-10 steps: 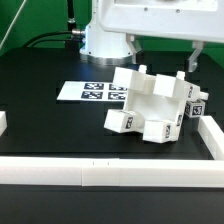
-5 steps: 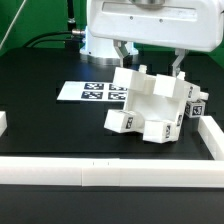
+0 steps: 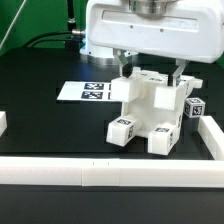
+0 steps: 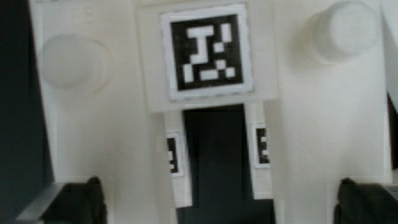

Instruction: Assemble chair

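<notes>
Lowered now, the gripper presses on the turned chair near the table's front edge, jaws spread wide, tipping it.

the exterior view stands off the table, raised a little, and looks down across it toward the arm's base at the far side, with the chair and gripper at middle distance. the wrist view looks past its fingertips from very near. one tagged face of the chair fills it. both views share the chair's top and the fingertips.
</notes>
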You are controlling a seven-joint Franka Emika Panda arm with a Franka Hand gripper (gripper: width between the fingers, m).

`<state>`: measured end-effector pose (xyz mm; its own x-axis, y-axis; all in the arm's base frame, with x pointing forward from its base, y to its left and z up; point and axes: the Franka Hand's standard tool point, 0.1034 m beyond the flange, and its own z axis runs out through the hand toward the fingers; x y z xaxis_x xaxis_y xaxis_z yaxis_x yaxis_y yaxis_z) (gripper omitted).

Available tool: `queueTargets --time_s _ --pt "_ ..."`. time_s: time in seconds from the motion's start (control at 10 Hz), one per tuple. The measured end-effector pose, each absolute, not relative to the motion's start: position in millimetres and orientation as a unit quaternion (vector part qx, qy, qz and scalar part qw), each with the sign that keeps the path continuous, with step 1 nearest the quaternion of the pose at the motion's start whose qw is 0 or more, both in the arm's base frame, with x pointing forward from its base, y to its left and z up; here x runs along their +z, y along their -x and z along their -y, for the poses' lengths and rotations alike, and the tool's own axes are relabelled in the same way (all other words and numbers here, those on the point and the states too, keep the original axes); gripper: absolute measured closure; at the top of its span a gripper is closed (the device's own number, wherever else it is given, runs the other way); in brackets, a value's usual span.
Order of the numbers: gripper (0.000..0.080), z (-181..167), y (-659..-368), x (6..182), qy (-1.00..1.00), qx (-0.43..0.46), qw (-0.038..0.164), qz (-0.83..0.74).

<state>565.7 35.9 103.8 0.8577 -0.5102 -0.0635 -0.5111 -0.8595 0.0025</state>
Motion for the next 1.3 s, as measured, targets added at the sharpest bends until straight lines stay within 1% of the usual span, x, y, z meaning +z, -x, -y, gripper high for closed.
queueTargets --time_s 0.1,0.3,0.5,0.7,0.9,1.1,1.3 --pt "0.0150 -36.7 -567.9 99.6 0.964 0.032 0.005 -0.263" --pt "0.0150 -36.8 -573.4 102.1 0.966 0.029 0.006 -0.256" --pt "0.0150 -38.9 -579.1 100.8 0.967 0.028 0.003 -0.253" --pt "0.0150 -39.2 -582.8 108.5 0.973 0.023 0.006 -0.229" --pt "0.0150 -35.4 -587.1 115.1 0.984 0.024 0.010 -0.175" --pt "0.0150 -30.1 -587.3 125.8 0.993 0.021 0.017 -0.111" --pt "0.0150 -30.6 -587.2 123.0 0.992 0.022 0.016 -0.120"
